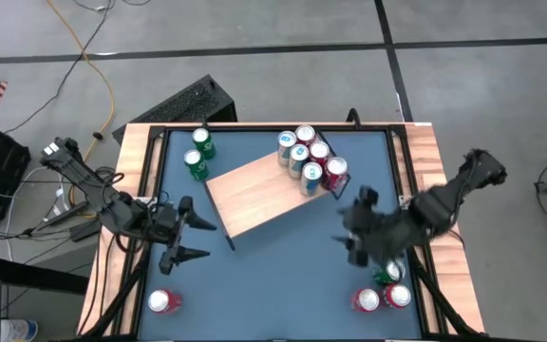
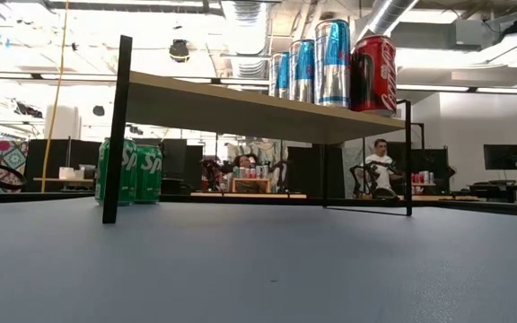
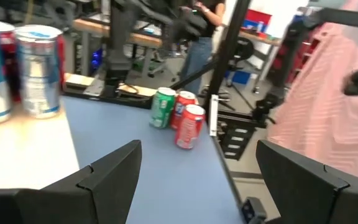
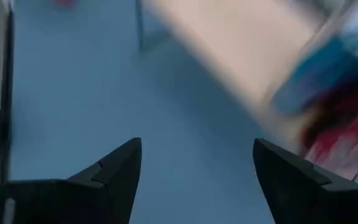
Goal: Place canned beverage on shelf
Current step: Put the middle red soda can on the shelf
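The shelf (image 1: pixel 259 195), a light wood board on thin black legs, stands slantwise on the blue tabletop. Several cans (image 1: pixel 309 157) stand on its far right end, seen from the side in the low view as silver-blue cans (image 2: pixel 317 61) and a red one (image 2: pixel 372 74). My left gripper (image 1: pixel 196 239) hovers open off the shelf's near left corner, pointing toward the table's right. My right gripper (image 1: pixel 347 228) hangs open above the table just right of the shelf, tilted down; its wrist view shows open fingers (image 4: pixel 196 162) over blue tabletop. Neither gripper holds a can.
Two green cans (image 1: pixel 199 155) stand at the table's far left. One red can (image 1: pixel 164 302) stands near left. A green can (image 1: pixel 387 274) and two red cans (image 1: pixel 383 299) stand near right, below my right arm. People sit in the room beyond (image 2: pixel 380 161).
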`<state>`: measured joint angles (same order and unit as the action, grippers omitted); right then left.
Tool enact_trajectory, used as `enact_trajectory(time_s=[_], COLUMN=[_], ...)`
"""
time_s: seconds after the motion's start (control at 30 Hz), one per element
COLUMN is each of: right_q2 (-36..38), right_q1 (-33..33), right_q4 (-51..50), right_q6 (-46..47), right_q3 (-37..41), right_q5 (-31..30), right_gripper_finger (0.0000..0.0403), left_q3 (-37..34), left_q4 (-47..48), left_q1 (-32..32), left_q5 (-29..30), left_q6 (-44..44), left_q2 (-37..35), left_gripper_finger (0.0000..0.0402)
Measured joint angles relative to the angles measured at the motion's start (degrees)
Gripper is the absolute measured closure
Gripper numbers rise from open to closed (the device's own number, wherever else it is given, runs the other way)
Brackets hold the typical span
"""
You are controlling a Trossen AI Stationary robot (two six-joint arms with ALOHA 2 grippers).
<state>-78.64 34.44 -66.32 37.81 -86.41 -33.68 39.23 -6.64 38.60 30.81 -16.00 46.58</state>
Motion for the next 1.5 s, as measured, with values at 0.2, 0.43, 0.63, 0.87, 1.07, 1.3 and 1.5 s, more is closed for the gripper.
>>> enact_trajectory(time_s=[0.2,0.43,0.63,0.87,1.07,1.3,1.5], right_q2=[-7.2,-15.5,-18.3,-18.3,-18.3,-18.3,-18.3], right_q1=[10.0,16.0,17.4,19.1,20.9,21.8,21.8], right_q4=[-6.0,-5.7,-5.7,-2.0,-3.2,-3.7,-3.7], right_q6=[13.2,17.3,18.9,19.8,19.7,14.8,11.6], right_q3=[0.4,0.4,0.4,0.3,0.3,0.3,0.3], right_q5=[8.5,15.3,16.5,16.7,16.2,15.2,17.1], right_gripper_finger=[0.0111,0.0111,0.0111,0.0111,0.0111,0.0111,0.0111], left_q3=[0.0,0.0,0.0,0.0,0.0,0.0,0.0], left_q4=[-0.4,-0.7,-0.7,-0.1,0.0,0.3,0.3], left_q1=[-0.9,-2.7,-3.4,-3.5,-3.5,-3.5,-3.5], left_q5=[3.0,3.1,3.0,2.7,2.6,2.6,2.6], left_q6=[-0.3,-0.3,-0.3,0.3,0.3,0.0,-0.1], left_q2=[1.4,1.5,1.4,1.4,1.4,1.4,1.4], left_gripper_finger=[0.0099,0.0099,0.0099,0.0099,0.0099,0.0099,0.0099])
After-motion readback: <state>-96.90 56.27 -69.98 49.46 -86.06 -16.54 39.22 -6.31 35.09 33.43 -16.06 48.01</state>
